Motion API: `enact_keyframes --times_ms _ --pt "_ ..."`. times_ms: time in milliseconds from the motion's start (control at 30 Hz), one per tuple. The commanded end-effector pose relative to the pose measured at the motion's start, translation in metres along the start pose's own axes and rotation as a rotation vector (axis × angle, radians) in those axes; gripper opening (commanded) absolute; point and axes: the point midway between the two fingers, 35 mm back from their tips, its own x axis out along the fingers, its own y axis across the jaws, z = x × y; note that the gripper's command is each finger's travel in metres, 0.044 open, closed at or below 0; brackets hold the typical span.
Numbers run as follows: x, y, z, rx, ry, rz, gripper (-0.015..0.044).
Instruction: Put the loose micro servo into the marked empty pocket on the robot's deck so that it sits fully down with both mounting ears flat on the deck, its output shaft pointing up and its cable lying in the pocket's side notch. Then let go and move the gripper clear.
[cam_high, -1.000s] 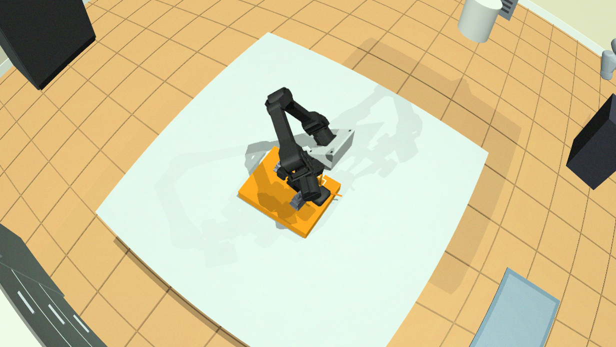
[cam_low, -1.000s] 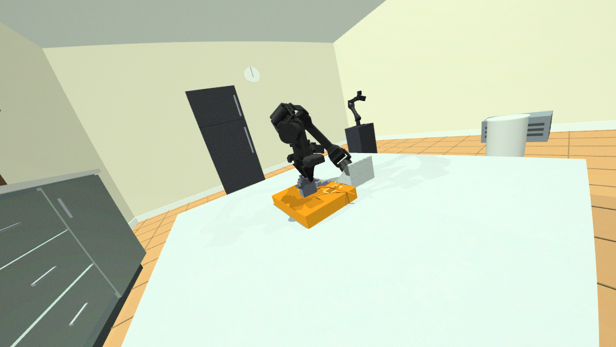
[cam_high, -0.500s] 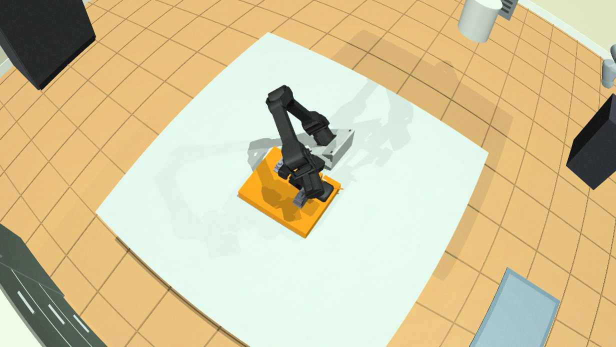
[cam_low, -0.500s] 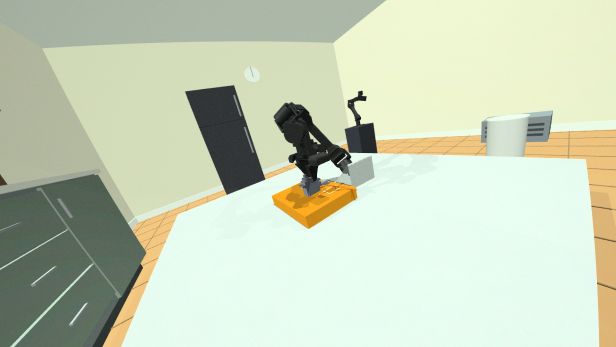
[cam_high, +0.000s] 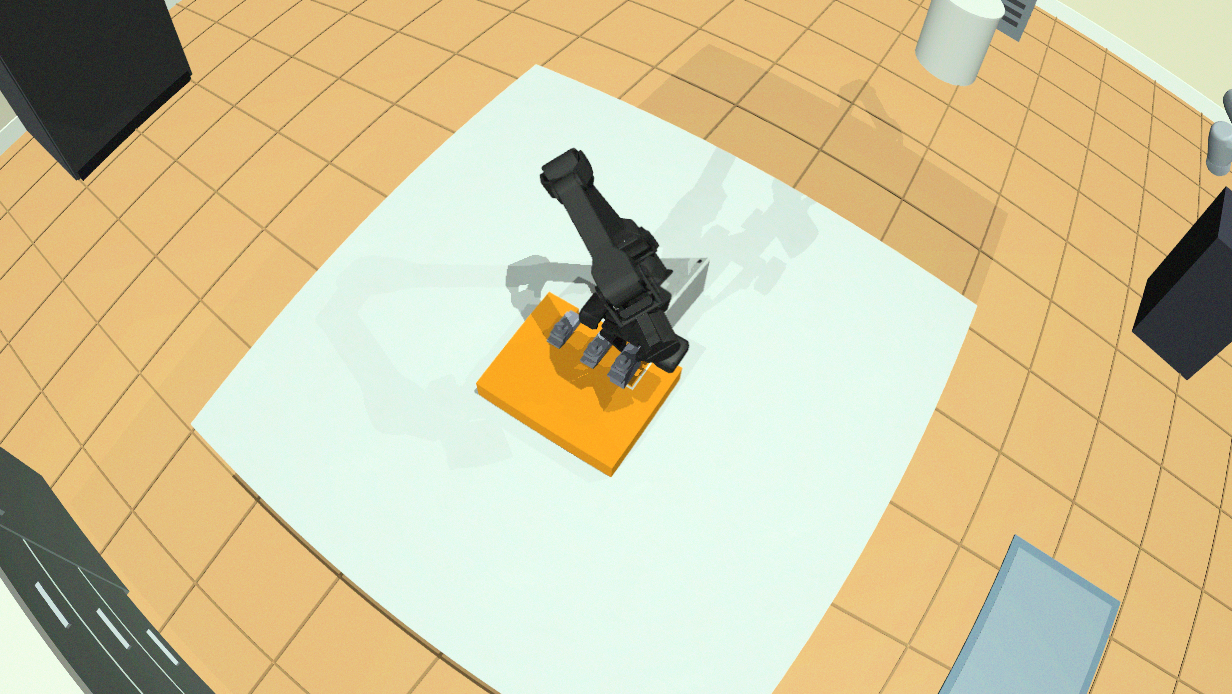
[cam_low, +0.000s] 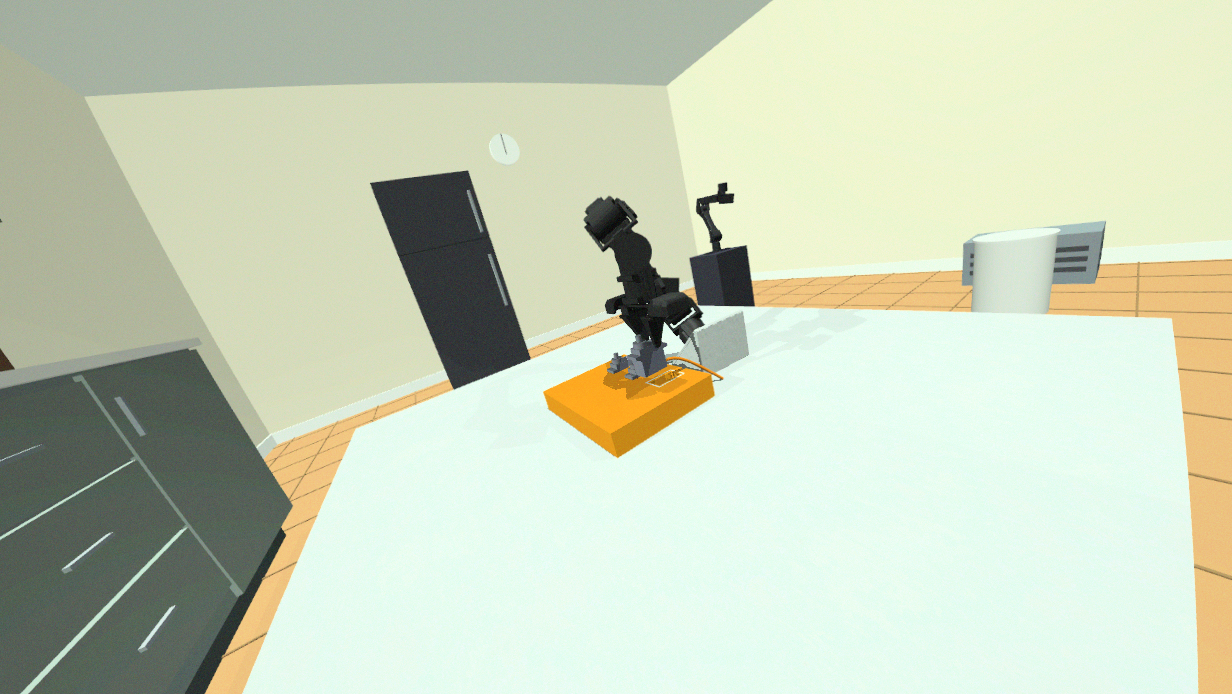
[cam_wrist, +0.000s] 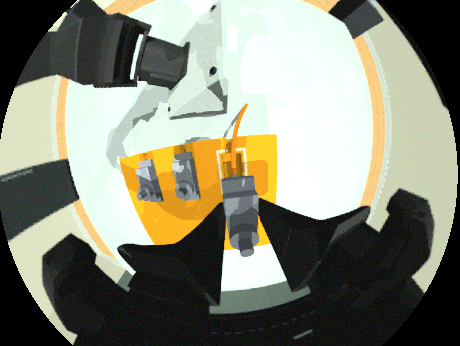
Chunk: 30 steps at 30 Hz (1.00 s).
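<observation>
Wrist view: matte black parallel-jaw gripper (cam_wrist: 243, 225) clamped on the small grey boxy micro servo (cam_wrist: 241, 209), two dark wedge fingers pinching its sides, servo body long axis running 12-to-6 in frame w/ the round stub end toward 6 o'clock. Thin orange cable (cam_wrist: 234, 125) curves off toward 12. Servo hangs just below the white-outlined rectangular pocket (cam_wrist: 230, 163) in frame, at the 3 o'clock end of the flat orange slab deck (cam_wrist: 166, 222); can't tell if touching the deck.

Two more grey seated servos (cam_wrist: 148, 181) (cam_wrist: 185, 176) sit side by side at 9 o'clock of the pocket.

Top view: black jointed arm (cam_high: 603, 232) folded fwd from elbow at 11 o'clock, wrist pitched down over deck's 1 o'clock corner. Deck (cam_high: 551, 405) smooth, glossless, square-edged, on pale mint tabletop (cam_high: 431, 534). Light grey wedge-shaped base block (cam_high: 692, 288) behind the arm.

Exterior view: gripper (cam_low: 644, 349) low over deck (cam_low: 603, 413), cable (cam_low: 694, 363) arcing toward the far edge.
</observation>
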Motion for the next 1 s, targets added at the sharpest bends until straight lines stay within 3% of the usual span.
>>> enact_keyframes --times_ms 0,967 --pt "-0.001 0.000 0.021 0.004 0.004 -0.008 0.0000" --pt "0.019 -0.001 0.028 0.004 0.004 -0.007 0.0000"
